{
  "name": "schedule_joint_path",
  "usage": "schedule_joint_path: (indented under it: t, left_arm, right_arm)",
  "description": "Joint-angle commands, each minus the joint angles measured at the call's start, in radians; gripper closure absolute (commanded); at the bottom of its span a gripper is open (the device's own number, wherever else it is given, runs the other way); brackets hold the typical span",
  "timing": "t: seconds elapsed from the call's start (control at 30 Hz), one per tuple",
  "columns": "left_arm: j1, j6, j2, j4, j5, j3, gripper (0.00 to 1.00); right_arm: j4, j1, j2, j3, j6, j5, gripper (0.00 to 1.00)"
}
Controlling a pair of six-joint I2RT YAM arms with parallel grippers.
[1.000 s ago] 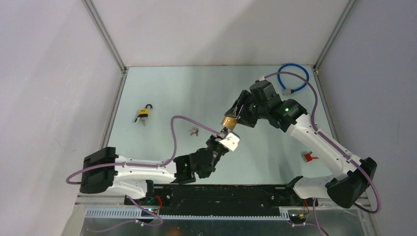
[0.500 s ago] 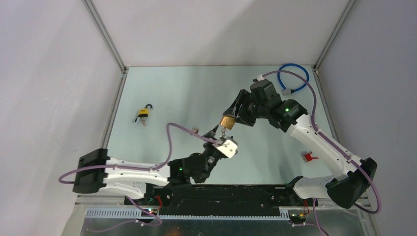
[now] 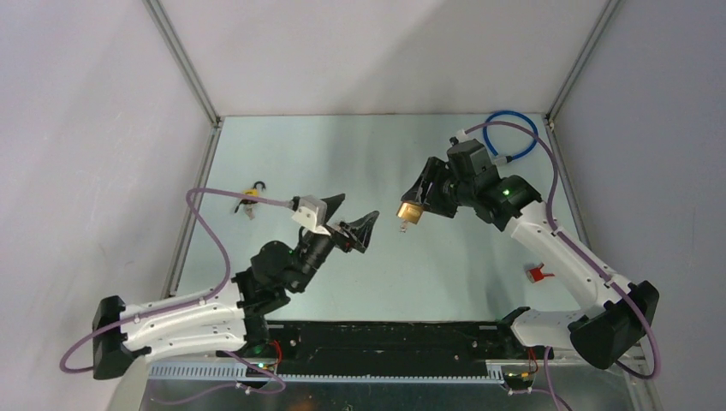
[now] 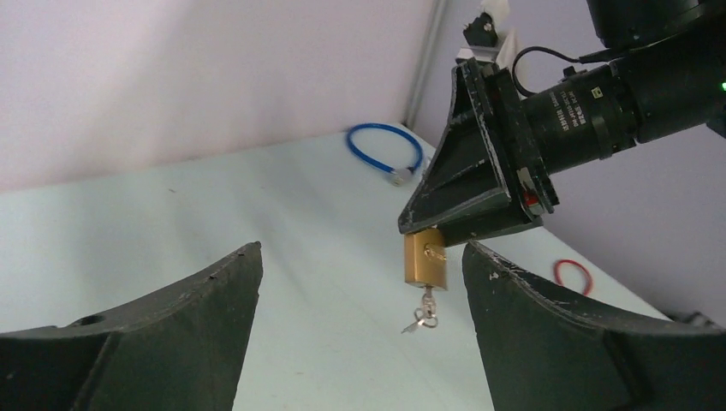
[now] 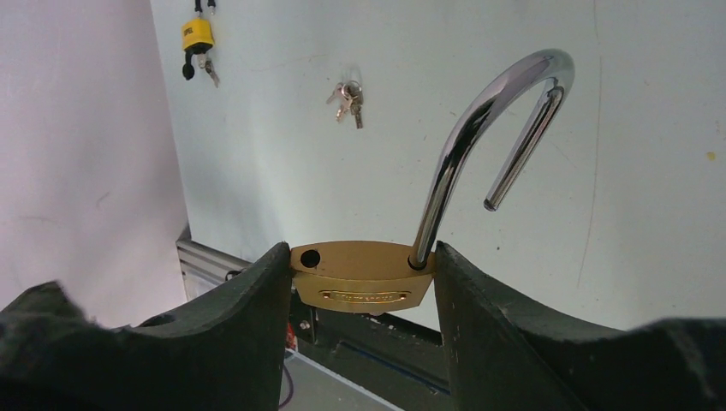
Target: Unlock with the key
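Place: robotics lab, boxed-in test cell.
Enclosure: plain pale walls [image 3: 86, 128] w/ alu frame posts [image 3: 184, 64] round a pale-green table [image 3: 342, 154].
Rig: left arm [image 3: 184, 312] & right arm [image 3: 556, 244] on black base rail [image 3: 385, 334], purple cabling.
Props: brass padlock [image 5: 364, 276], yellow padlock [image 5: 198, 34], loose keys [image 5: 347, 94], blue cable [image 3: 511, 113].

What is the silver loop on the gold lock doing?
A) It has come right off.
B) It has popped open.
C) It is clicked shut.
B: in the right wrist view one end of the loop hangs free, out of the gold lock.
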Motion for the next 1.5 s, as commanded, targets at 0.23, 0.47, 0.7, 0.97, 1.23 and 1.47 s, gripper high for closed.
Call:
schedule_joint_path:
  t: [0.23, 0.47, 0.7, 0.97, 1.23, 1.47]
  left_arm:
    - [0.182, -0.389, 0.147, 0.017, 0.388, 0.002, 0.10]
    - [0.229, -0.425, 0.195, 0.026, 0.432, 0.005, 0.16]
    - [0.256, -0.452, 0.237, 0.026, 0.453, 0.007, 0.36]
    - [0.258, -0.441, 0.248, 0.024, 0.452, 0.020, 0.98]
    - [0.329, -0.482, 0.223, -0.032, 0.459, 0.036, 1.00]
    - [0.567, -0.554, 0.211, -0.216, 0.501, 0.096, 1.00]
  right_arm:
    - [0.191, 0.050, -0.044, -0.007, 0.081, -0.064, 1.00]
    - [0.273, 0.058, -0.050, -0.044, 0.115, -0.118, 1.00]
    - [0.353, 0.063, -0.061, -0.081, 0.142, -0.163, 1.00]
    - [0.423, 0.053, -0.084, -0.137, 0.137, -0.179, 0.91]
    - [0.501, -0.066, -0.251, -0.244, 0.104, -0.201, 0.23]
    - [0.382, -0.117, -0.473, -0.317, -0.071, -0.025, 0.01]
